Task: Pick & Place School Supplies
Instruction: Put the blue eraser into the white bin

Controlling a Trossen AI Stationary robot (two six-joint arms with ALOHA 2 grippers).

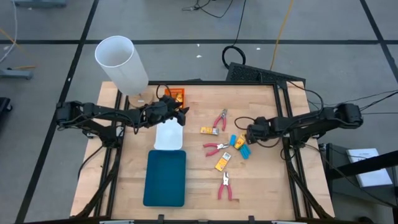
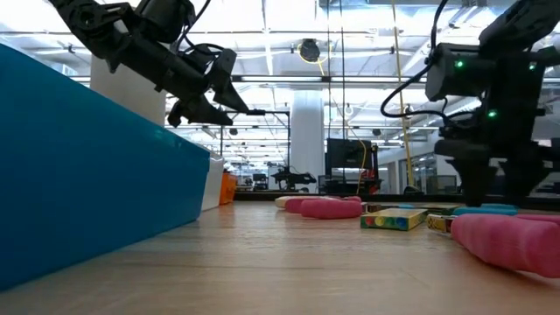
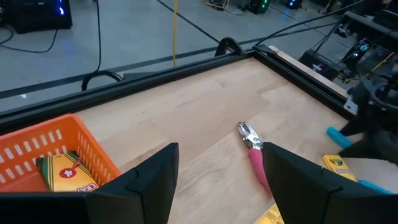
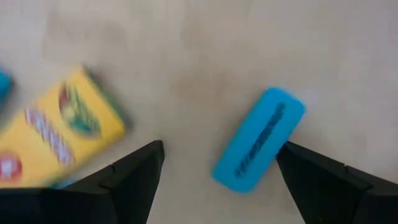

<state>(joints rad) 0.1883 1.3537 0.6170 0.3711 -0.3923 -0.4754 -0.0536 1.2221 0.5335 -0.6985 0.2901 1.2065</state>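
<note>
My left gripper [image 1: 179, 112] [image 3: 219, 149] hangs open above the table, beside the orange tray [image 1: 176, 94]. One yellow packet [image 3: 65, 172] lies in that tray [image 3: 37, 146]. My right gripper [image 1: 248, 135] [image 4: 221, 149] is open and points down, low over the table [image 2: 490, 197]. A light-blue piece [image 4: 260, 140] lies flat between its fingers, nearer one of them, and a yellow packet [image 4: 56, 134] lies just outside the other. More yellow packets [image 1: 207, 130], blue pieces [image 1: 245, 151] and red-handled tools [image 1: 219, 119] are scattered on the wood.
A white tray [image 1: 168, 135] and a teal tray [image 1: 165, 177] lie in a row toward the near edge. The tall white cylinder [image 1: 121, 61] stands at the far left corner. Red-handled tools [image 1: 226, 186] [image 1: 216, 148] lie near the right gripper. A dark frame [image 1: 283, 99] edges the table.
</note>
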